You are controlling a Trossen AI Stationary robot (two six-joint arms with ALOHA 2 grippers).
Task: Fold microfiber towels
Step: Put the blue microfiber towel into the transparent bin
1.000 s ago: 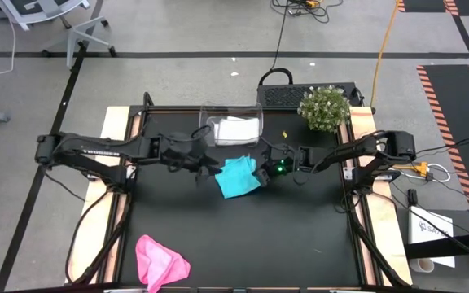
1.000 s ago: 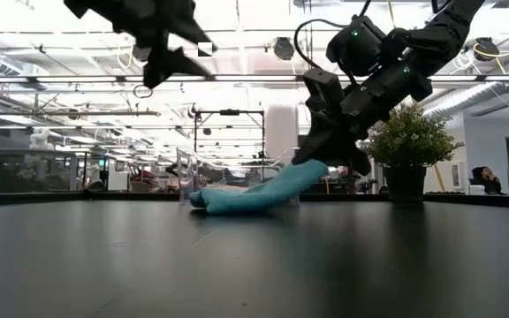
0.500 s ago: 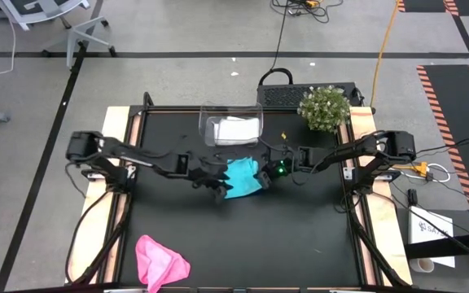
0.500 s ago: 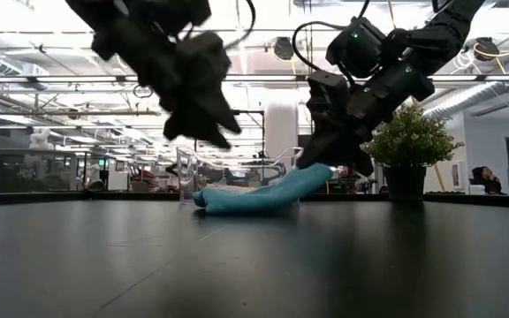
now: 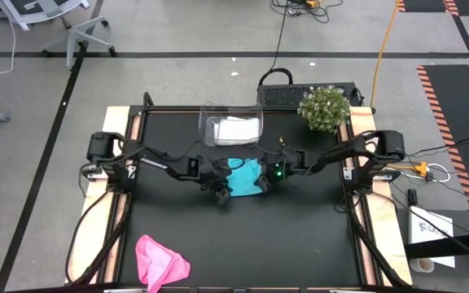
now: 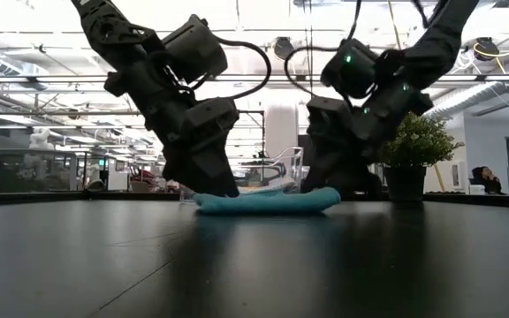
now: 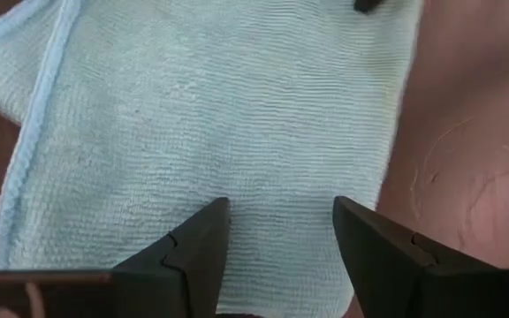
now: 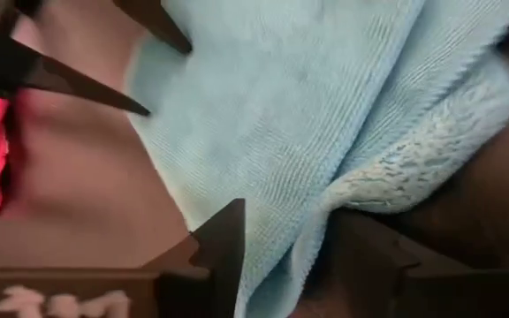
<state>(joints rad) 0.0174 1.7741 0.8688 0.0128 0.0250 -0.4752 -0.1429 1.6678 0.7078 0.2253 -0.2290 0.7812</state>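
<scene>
The high view is evenly and brightly lit from overhead, with only faint shadows cast on the black bench [image 5: 243, 236]. In the low view the arms are rendered as dark silhouettes against glaring ceiling lights [image 6: 237, 18] — the glossy bench surface mirrors them in soft, smeared reflections, and its near part is out of focus. Both wrist views are taken at very close range: the teal towel [image 7: 219, 115] is shown with slight blur, and a warm reddish cast is given to the bench beside it.

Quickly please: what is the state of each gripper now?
Left gripper: open, over the teal towel.
Right gripper: open, towel edge between its fingers.
</scene>
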